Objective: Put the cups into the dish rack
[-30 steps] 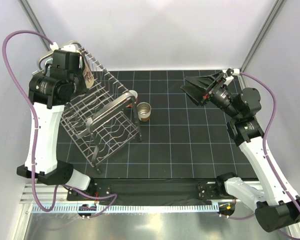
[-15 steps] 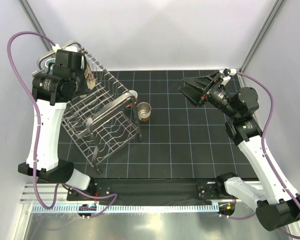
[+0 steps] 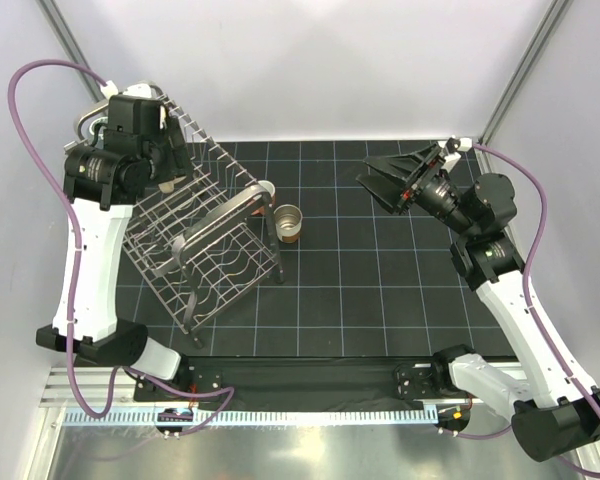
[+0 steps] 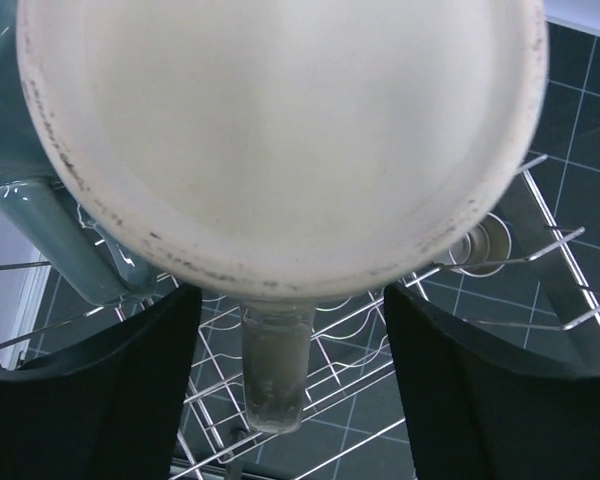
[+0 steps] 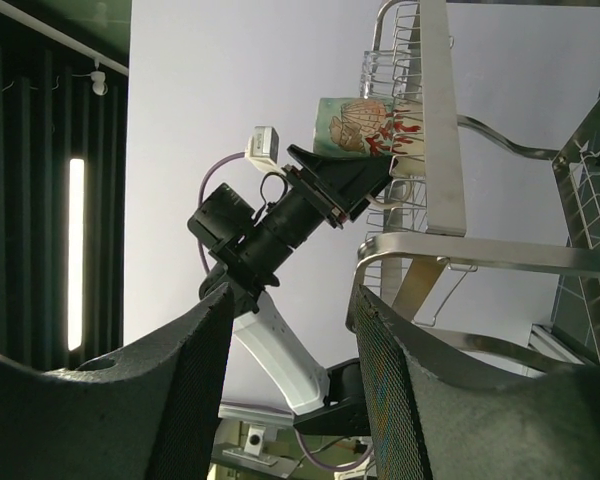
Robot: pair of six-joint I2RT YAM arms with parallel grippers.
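Left wrist has barely moved, the cream mug (image 4: pixel 280 130) still over the dish rack's (image 3: pixel 205 250) far-left end.
Left jaws are letting go of the mug, round end toward their camera, rods directly beneath. Right jaws gape empty, well apart. Only the right wrist view shows its red print; the small cup (image 3: pixel 290 222) sits on the counter (image 3: pixel 380 290).
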